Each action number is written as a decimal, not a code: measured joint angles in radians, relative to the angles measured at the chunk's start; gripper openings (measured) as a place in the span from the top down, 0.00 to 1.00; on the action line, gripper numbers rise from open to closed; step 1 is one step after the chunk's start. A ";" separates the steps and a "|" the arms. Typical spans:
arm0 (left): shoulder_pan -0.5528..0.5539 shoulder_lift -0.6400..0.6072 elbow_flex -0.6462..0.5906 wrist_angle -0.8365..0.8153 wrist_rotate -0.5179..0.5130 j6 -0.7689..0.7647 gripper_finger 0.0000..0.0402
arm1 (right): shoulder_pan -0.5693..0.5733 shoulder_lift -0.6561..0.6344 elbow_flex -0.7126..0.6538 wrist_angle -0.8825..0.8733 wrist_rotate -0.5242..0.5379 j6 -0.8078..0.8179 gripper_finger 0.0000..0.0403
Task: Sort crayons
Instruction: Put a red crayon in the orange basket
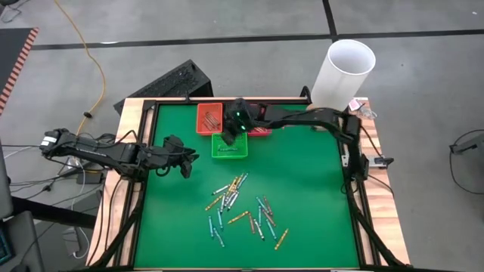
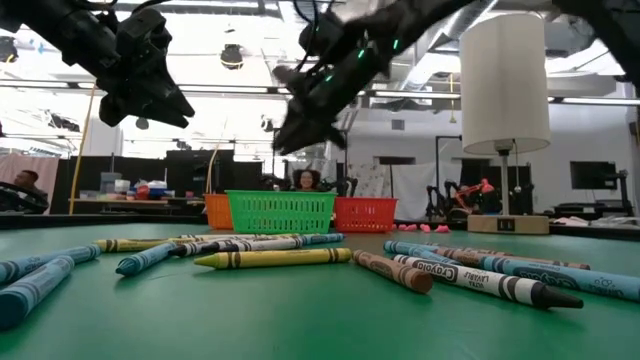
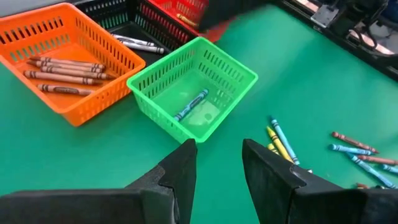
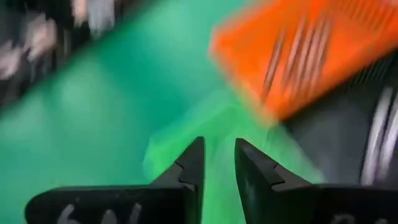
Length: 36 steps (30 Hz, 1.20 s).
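Grippers are seen at both arms. The right gripper (image 4: 217,163), made of dark hard plastic, is held above the green plastic lattice basket (image 1: 229,146); its two fingers are parted by a narrow gap and nothing is seen between them. The left gripper (image 3: 219,163) is held over the green felt-like table mat (image 1: 302,196), beside the green basket; its fingers are also parted and nothing is grasped.

One blue-teal crayon (image 3: 191,104) is lying on the floor of the green basket. Next to the green basket an orange plastic lattice basket (image 3: 37,34) is placed, with several brown paper-wrapped crayons (image 3: 62,68) inside. A red lattice basket (image 3: 171,15) and a black basket with grey-white crayons (image 3: 138,43) are found behind the green one. The loose crayons (image 1: 242,208), thin round sticks in yellow, blue and brown, are scattered on the mat, well apart from the green basket. A tall white cylinder (image 1: 344,72) is standing farther off, at the table corner.
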State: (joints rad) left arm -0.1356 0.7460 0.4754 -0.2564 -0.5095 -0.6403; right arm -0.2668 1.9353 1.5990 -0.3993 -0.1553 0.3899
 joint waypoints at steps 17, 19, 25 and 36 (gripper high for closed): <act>0.000 0.000 0.000 0.001 0.007 -0.013 0.70 | 0.590 -0.081 -0.113 -0.577 0.168 0.580 0.79; 0.000 0.000 0.000 0.002 0.006 -0.003 0.70 | 0.611 -0.080 -0.142 -0.544 0.194 0.639 0.79; 0.000 0.000 0.000 0.002 0.007 0.000 0.70 | 0.611 -0.081 -0.228 -0.487 0.221 0.684 0.78; 0.000 0.000 0.000 0.000 0.025 0.000 0.70 | 0.586 -0.080 -0.354 -0.364 0.222 0.731 0.69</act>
State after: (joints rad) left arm -0.1356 0.7464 0.4755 -0.2562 -0.4846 -0.6403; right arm 0.3187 1.8549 1.2452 -0.7634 0.0666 1.1210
